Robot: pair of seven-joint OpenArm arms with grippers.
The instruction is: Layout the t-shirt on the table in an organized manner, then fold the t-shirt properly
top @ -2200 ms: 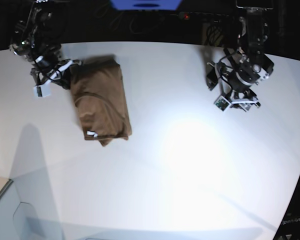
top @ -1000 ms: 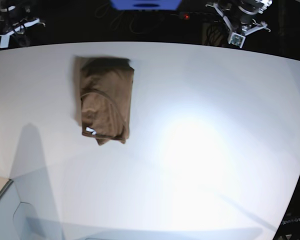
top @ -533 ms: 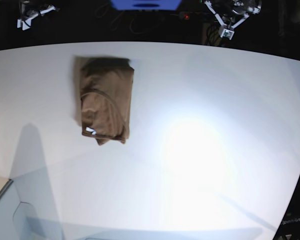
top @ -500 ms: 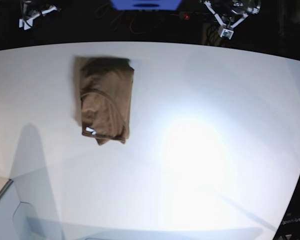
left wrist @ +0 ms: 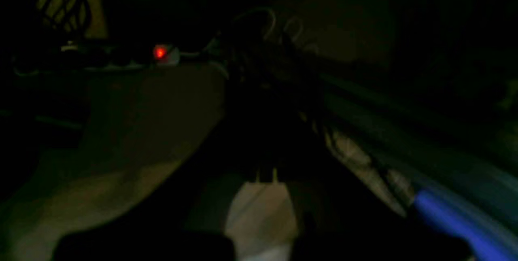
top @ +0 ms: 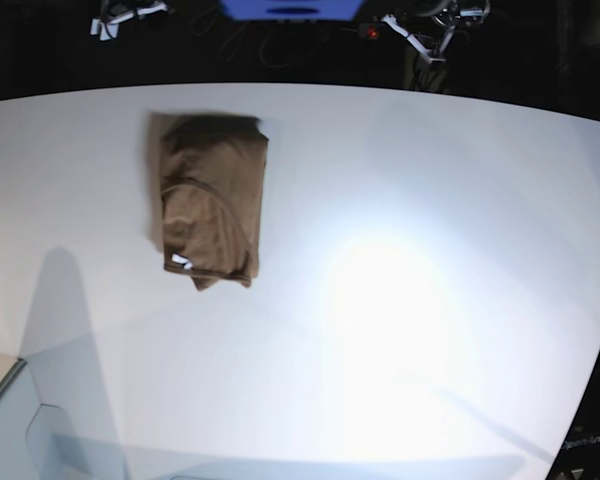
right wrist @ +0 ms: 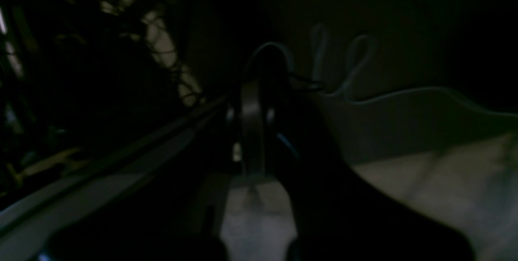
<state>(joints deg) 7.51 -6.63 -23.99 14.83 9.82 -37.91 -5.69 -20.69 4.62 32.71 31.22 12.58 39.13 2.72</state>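
Both wrist views are nearly black. From the left wrist, the left gripper (left wrist: 265, 178) looks pressed together, holding nothing, with a red lamp (left wrist: 159, 52) glowing off to one side. From the right wrist, the right gripper (right wrist: 253, 172) is likewise closed and empty. From the base view, the t-shirt (top: 210, 200) lies folded in a narrow rectangle on the table (top: 430, 300), well apart from both grippers beyond the far edge. Two seconds ago the right gripper was touching the shirt; both arms have since withdrawn.
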